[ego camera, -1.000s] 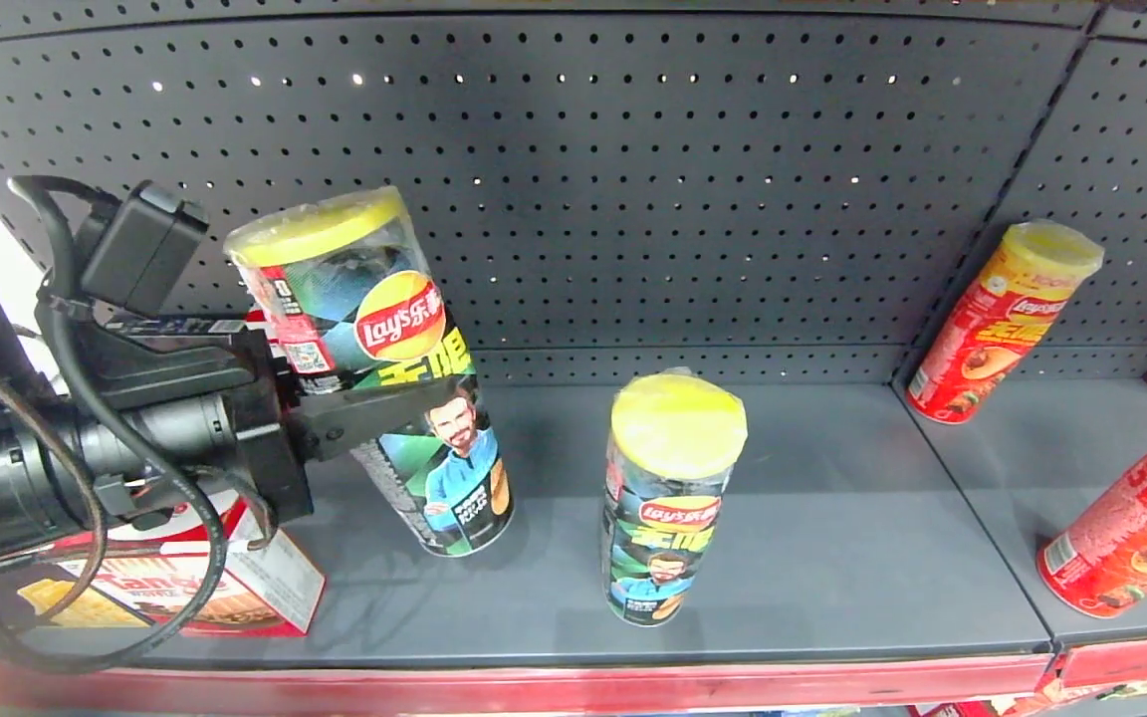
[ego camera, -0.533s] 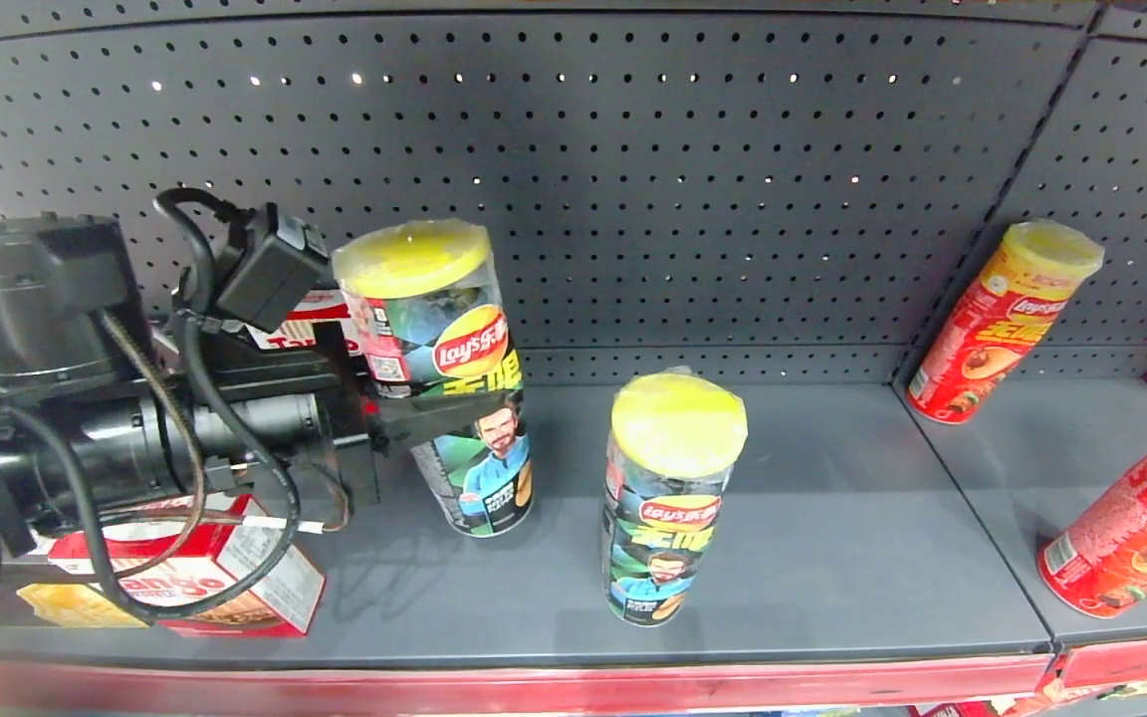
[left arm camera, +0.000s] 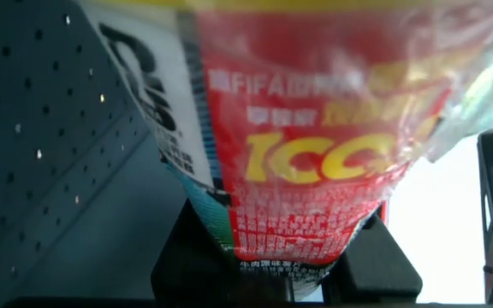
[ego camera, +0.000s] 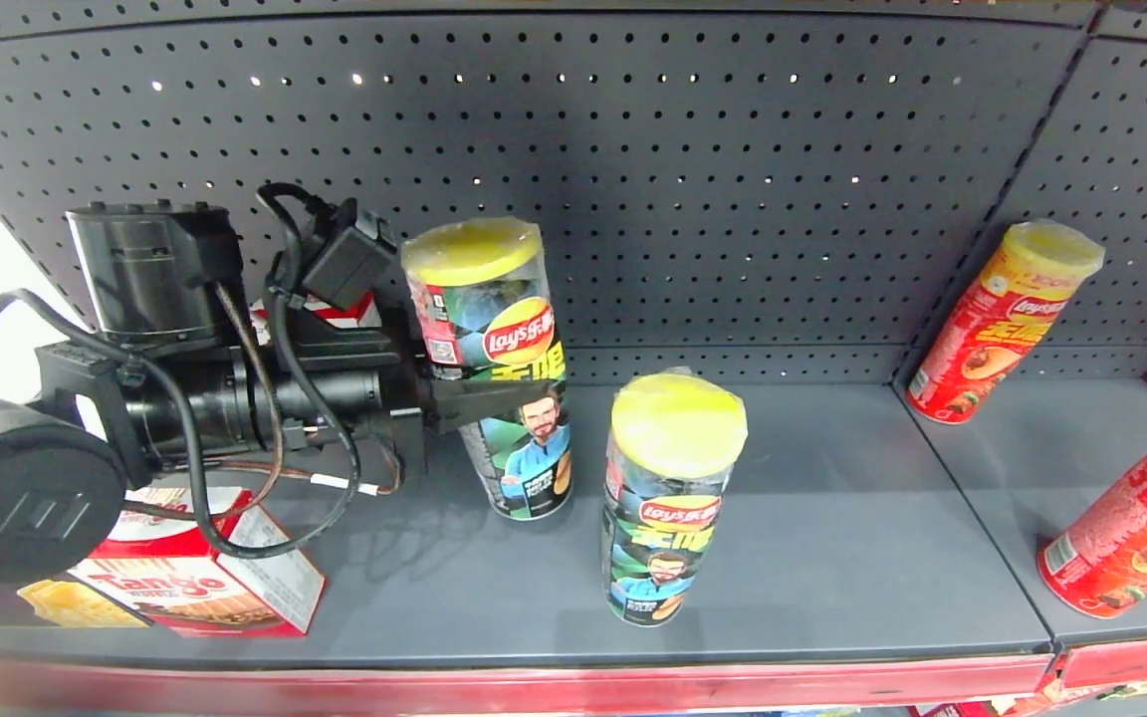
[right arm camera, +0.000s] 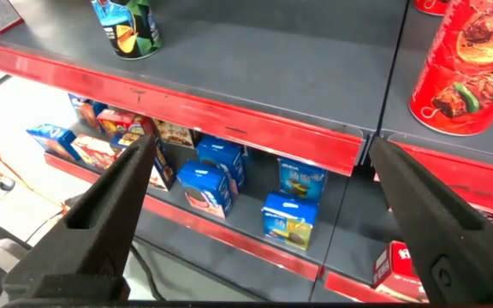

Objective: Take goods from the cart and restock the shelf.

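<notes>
Head view: the left claw [ego camera: 499, 396] is clamped around the middle of a green chips can [ego camera: 482, 299]. The can has its yellow lid up and leans a little, in the air above the grey shelf [ego camera: 832, 538]. A second green can [ego camera: 668, 498] stands just in front. A wafer box [ego camera: 205, 593] lies beneath the arm. In the right wrist view, the right claw [right arm camera: 264, 222] gapes wide, holding nothing.

**Obscured and Truncated Items**

Left tool [ego camera: 506, 390]: the far finger is hidden behind the held can [ego camera: 494, 339]. In the left wrist view this can is blurred and its top is cut off. Beneath the arm behind the tool, a red box [ego camera: 195, 588] is partly covered. Far to the tool's right, a red can [ego camera: 1126, 533] is cut by the picture's edge.
</notes>
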Controlling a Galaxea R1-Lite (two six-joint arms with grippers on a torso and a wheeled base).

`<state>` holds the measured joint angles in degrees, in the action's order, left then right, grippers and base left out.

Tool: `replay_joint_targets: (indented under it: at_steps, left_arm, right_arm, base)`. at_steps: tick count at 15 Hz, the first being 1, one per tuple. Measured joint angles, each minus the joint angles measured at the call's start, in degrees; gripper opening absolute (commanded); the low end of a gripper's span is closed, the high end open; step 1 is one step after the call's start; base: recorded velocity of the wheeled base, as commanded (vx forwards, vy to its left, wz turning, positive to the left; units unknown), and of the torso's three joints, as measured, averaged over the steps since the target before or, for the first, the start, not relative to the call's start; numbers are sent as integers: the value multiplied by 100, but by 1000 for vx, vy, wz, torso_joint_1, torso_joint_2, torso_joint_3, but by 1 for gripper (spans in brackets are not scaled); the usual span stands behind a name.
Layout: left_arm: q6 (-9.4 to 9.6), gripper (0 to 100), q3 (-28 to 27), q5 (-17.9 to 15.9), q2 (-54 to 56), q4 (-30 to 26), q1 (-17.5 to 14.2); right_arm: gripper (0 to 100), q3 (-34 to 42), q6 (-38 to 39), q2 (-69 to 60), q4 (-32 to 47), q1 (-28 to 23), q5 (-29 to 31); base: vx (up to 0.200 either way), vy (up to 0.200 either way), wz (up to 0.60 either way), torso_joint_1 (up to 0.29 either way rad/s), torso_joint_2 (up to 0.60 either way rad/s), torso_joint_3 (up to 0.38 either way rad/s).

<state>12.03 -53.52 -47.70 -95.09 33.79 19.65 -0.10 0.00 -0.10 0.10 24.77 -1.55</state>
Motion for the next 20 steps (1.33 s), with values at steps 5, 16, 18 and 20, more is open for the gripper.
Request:
replay_joint_targets:
  at_steps: [5, 16, 18, 20]
  left_arm:
    - [22, 0, -974, -13, -456, -558, 134]
    - [430, 0, -2388, -11, -1801, -1106, 197]
    - [433, 0, -2534, -11, -1991, -1092, 197]
    - [433, 0, -2690, -11, -2165, -1091, 204]
  right_arm:
    - [100, 0, -7, 0, 0, 2, -1]
    - [100, 0, -7, 2, 0, 2, 0]
    - [100, 0, -7, 2, 0, 2, -1]
    - [100, 0, -7, 2, 0, -2, 0]
  base:
    - [0, 0, 0, 0, 0, 0]
    - [0, 0, 0, 0, 0, 0]
    - [0, 0, 0, 0, 0, 0]
    - [0, 0, 0, 0, 0, 0]
